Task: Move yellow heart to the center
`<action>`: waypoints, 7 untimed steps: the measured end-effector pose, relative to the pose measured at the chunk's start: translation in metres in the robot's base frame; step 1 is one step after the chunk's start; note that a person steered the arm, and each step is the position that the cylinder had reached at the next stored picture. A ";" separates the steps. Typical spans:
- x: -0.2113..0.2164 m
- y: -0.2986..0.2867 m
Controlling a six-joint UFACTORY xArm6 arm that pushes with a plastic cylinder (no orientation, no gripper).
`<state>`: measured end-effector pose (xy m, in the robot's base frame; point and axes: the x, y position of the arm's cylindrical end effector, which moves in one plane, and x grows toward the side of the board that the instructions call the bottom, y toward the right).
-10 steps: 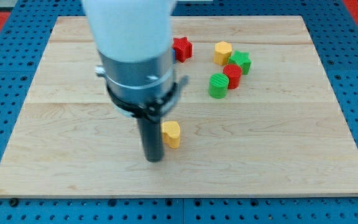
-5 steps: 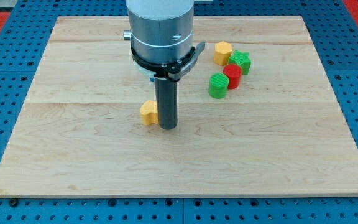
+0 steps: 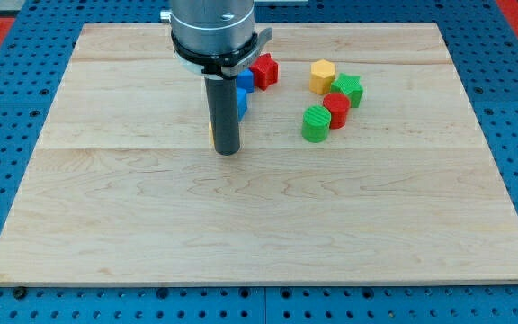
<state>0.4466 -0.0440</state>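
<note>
My tip [image 3: 227,151] sits left of the desk [image 3: 106,225] centre, no claw fitted, the yellow heart [image 3: 211,131] almost hidden behind it, needing a nudge rightward toward centre.

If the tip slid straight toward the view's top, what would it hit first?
Probably the yellow heart, a sliver showing at the rod's left edge; the blue block lies just beyond.

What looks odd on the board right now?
The yellow heart is almost wholly hidden behind my tip; only a sliver shows at the rod's left edge. The other blocks look normal.
</note>
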 end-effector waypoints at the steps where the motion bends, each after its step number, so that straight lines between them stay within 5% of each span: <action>1: 0.035 -0.016; 3: 0.019 -0.080; 7: 0.009 -0.023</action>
<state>0.4553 -0.0666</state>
